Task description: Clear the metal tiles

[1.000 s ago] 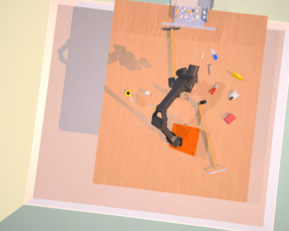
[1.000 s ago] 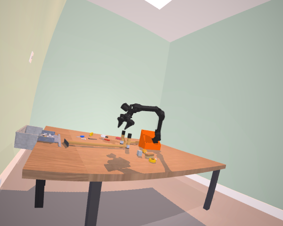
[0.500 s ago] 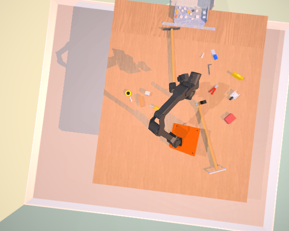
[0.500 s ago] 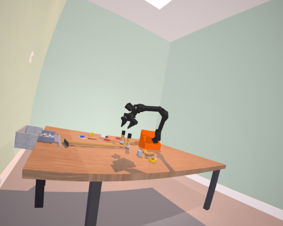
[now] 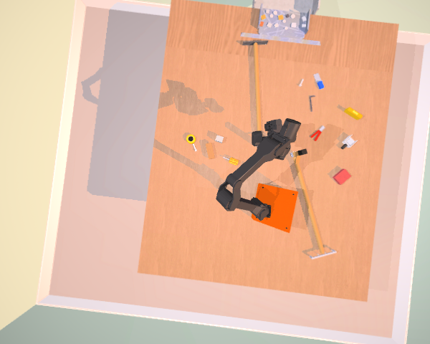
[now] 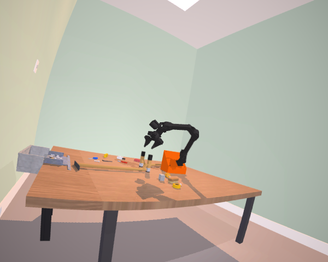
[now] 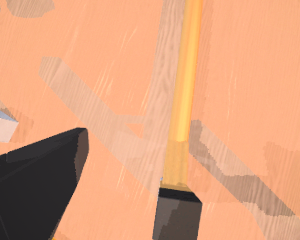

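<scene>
Your jaws are standing wide open, gripping nothing, hovering above the scraper (image 5: 256, 83) handle on the counter (image 5: 193, 229).

Two long-handled tools lie on the surface (image 5: 193, 236): one scraper (image 5: 257, 83) and one rake-like tool (image 5: 310, 211). One steel bench plate holds roughly a dozen metal tiles (image 5: 274, 16), too small to count exactly. One red block (image 5: 342, 176), one yellow tape roll (image 5: 190, 138).

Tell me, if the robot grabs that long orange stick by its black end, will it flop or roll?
The scraper looks straight and stiff, so probably no flopping. Its handle looks square-edged, so rolling seems unlikely. Held at one end, the long shaft would likely stay straight.
</scene>
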Robot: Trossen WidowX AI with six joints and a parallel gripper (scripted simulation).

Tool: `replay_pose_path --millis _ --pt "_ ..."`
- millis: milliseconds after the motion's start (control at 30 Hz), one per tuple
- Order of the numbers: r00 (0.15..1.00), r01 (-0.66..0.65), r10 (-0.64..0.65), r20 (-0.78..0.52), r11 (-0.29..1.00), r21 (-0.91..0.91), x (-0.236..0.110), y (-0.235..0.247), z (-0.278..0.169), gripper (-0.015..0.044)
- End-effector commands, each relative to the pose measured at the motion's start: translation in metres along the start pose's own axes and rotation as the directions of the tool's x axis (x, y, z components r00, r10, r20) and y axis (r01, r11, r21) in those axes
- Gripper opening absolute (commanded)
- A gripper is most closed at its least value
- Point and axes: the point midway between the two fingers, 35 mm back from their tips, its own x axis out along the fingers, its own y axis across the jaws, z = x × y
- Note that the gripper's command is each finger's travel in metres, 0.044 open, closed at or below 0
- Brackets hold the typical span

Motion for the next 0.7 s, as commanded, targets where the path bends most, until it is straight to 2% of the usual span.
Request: replay_pose_path --millis 0,667 --pt "1.000 0.002 -0.002 0.014 1.000 0.009 -0.005 0.001 -0.010 0.0440" --pt "0.996 0.021 -0.025 0.086 0.999 0.049 -0.025 0.006 -0.054 0.0440"
